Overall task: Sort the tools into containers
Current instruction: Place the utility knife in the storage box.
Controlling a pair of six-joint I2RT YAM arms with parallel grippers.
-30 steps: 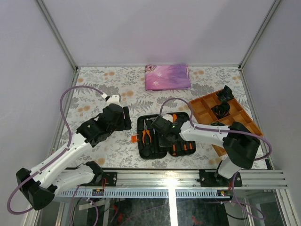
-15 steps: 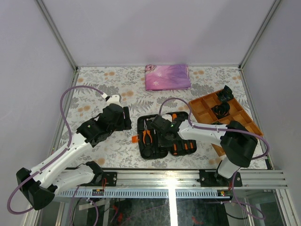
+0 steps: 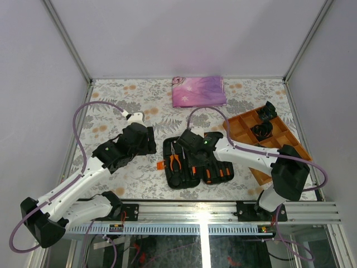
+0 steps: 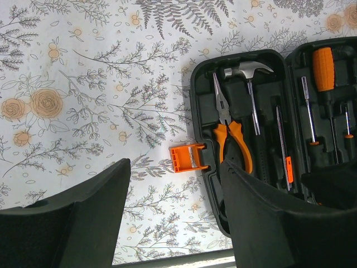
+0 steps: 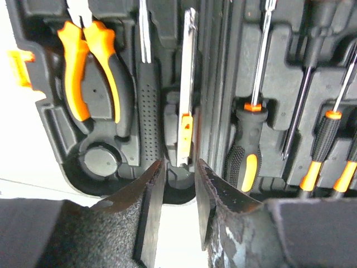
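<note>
left gripper [image 4: 174,184]: jaws spread, empty, 9 o'clock of tool case [image 4: 193,106] | case open at table's 6 o'clock; pliers [image 4: 231,139] slotted, likely stiff, weighty, best pinched across rubbery handles | right gripper [image 5: 179,163]: jaws slightly parted, empty, over case middle

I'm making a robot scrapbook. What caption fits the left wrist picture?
Open black tool case on a flowery table, holding orange-handled pliers, a hammer and screwdrivers.

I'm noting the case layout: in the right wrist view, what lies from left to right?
Orange latch, pliers, hammer handle, slim metal tool with an orange slider, thick-gripped screwdriver, then thinner screwdrivers.
</note>
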